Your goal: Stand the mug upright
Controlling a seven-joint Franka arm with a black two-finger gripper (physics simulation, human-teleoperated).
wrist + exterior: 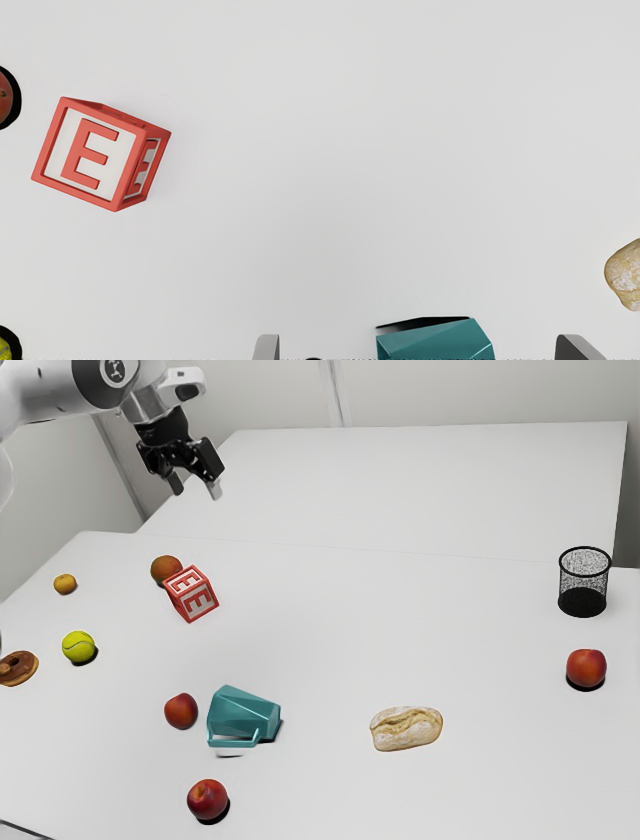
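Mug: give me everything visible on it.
The mug is teal, with flat-faceted sides and an angular handle in the same colour. Material looks smooth and hard, ceramic or plastic. It lies on its side on the table, handle toward the exterior view's bottom. Only the table touches it; a red fruit sits close by.

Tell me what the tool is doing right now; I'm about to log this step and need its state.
Tool: open, holding nothing, raised above the table, with the teal mug lying on its side.
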